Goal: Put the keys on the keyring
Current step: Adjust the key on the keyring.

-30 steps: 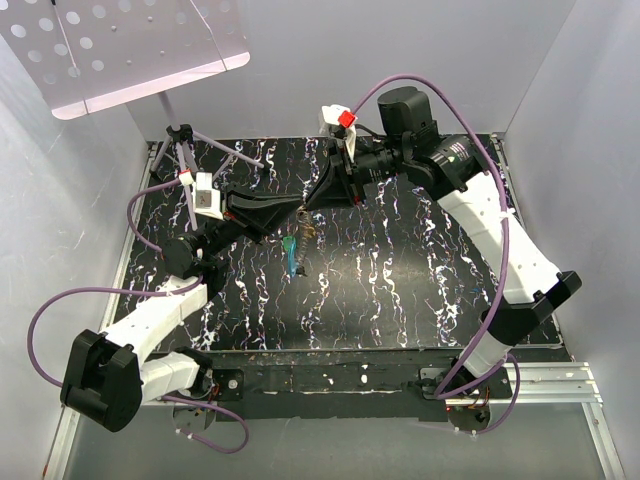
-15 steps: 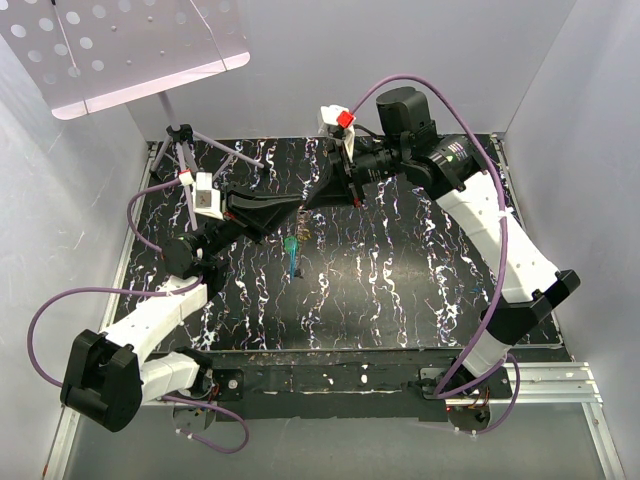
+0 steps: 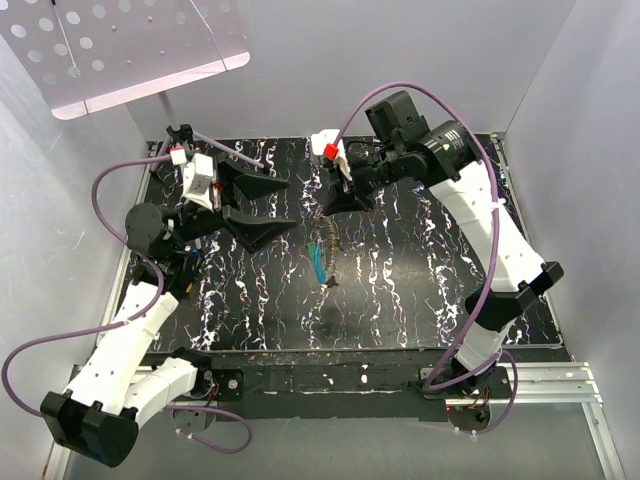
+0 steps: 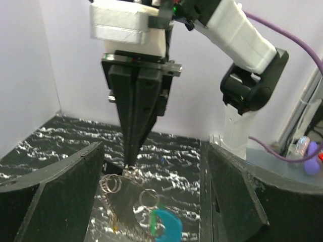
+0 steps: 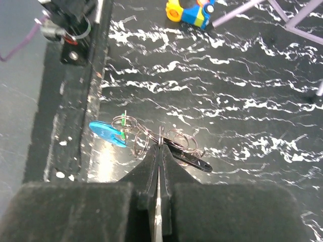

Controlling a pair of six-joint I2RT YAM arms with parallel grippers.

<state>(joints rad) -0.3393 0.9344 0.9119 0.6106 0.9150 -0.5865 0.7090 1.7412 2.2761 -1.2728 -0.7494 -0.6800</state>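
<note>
My right gripper (image 3: pixel 322 207) (image 5: pixel 159 147) is shut on the keyring (image 5: pixel 160 135), one thin silvery ring in a bunch of linked rings. From the bunch hang the keys: a blue-headed key (image 3: pixel 317 263) (image 5: pixel 106 133) (image 4: pixel 167 227) with a green bit beside it, and a dark flat key (image 5: pixel 192 157). The bunch dangles well above the black marbled table (image 3: pixel 420 270). My left gripper (image 3: pixel 290 203) (image 4: pixel 154 154) is open, its fingers (image 4: pixel 55 196) wide apart to the left of the hanging bunch and touching none of it.
A purple-legged tripod (image 3: pixel 190 145) stands at the back left under a perforated white panel (image 3: pixel 130 50). A small yellow and blue toy (image 5: pixel 191 11) lies near a tripod leg. White walls close in on both sides. The table's near edge (image 5: pixel 65 106) lies in front of the bunch.
My left gripper has opened and let go of the bunch. The right gripper has closed on the bunch, and the keys have swung a little right and lower.
</note>
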